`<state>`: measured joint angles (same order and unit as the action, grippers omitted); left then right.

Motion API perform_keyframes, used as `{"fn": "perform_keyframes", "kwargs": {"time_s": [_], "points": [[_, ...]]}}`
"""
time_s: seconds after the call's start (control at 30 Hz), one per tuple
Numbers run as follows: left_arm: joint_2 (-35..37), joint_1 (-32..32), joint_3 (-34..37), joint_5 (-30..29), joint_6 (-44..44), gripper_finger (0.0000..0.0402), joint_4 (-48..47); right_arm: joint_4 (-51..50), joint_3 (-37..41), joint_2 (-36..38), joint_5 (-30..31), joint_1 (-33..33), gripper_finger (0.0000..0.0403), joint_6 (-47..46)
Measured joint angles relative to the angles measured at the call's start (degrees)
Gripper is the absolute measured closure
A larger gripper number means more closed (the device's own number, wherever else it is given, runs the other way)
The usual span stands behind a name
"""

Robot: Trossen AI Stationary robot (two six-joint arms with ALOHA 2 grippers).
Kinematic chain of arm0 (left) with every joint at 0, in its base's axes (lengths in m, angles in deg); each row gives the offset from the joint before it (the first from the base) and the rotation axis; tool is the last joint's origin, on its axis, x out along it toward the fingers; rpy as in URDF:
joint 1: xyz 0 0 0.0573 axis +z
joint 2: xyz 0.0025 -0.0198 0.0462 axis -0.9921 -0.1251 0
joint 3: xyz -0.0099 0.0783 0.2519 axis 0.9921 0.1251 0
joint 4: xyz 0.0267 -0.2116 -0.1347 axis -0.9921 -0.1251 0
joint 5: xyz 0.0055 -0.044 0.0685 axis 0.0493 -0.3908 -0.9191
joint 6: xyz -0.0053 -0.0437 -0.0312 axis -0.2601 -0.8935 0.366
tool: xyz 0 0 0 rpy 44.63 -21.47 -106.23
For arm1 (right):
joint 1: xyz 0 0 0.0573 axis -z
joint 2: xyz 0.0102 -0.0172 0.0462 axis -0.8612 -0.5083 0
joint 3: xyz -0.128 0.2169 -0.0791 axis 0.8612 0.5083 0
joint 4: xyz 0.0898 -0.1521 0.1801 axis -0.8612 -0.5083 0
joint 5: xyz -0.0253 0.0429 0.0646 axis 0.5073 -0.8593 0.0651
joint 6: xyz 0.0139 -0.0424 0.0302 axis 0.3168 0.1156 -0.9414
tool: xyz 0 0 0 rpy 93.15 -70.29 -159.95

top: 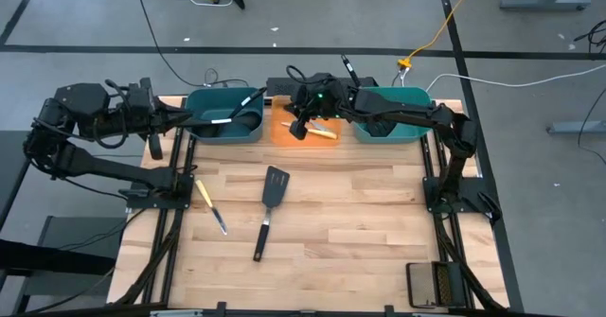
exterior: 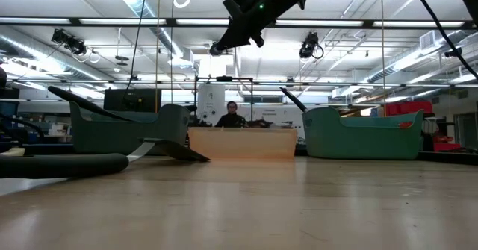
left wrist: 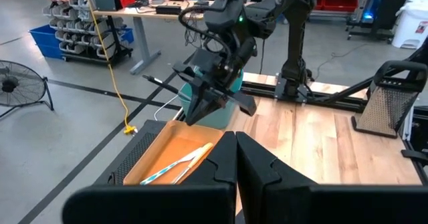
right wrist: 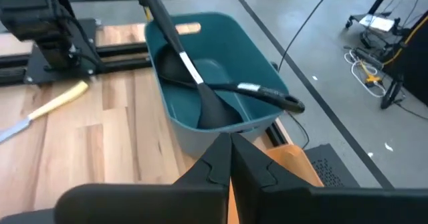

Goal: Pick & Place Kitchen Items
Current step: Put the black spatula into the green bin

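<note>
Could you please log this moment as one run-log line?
right gripper: shut, empty, above orange bin | left gripper: shut, by left teal bin | spatula, yellow-handled knife: on table

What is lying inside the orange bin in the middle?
Inside the orange bin lie a yellow-handled knife and a slim utensil with a white-and-blue handle. The right gripper above covers part of the bin's floor.

Spatula (top: 270, 206) lies on table (top: 360, 232), right of knife (top: 210, 206), before three bins (top: 224, 116).
</note>
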<state>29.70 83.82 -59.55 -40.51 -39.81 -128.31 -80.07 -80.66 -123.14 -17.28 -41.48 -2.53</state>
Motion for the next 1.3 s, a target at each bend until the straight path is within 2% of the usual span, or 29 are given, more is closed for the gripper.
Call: {"fn": "perform_keyframes", "kwargs": {"time_s": [0.27, 0.73, 0.97, 1.3], "points": [[0.0, 0.0, 0.0, 0.0, 0.0, 0.0400, 0.0, -0.9, 0.0, 3.9, 0.0, -0.8, 0.0398, -0.4], [0.0, 0.0, 0.0, 0.0, 0.0, 0.0400, 0.0, -2.7, 0.0, 14.9, -1.7, -1.2, 0.0401, -0.5], [0.0, 0.0, 0.0, -0.9, 0.1, 0.0400, 0.0, -3.7, 0.0, 19.6, 1.3, -3.4, 0.0401, -0.8], [0.0, 0.0, 0.0, -0.6, -0.1, 0.0400, 0.0, -9.6, 0.0, 22.3, -4.6, -6.6, 0.0402, -3.0]]}}
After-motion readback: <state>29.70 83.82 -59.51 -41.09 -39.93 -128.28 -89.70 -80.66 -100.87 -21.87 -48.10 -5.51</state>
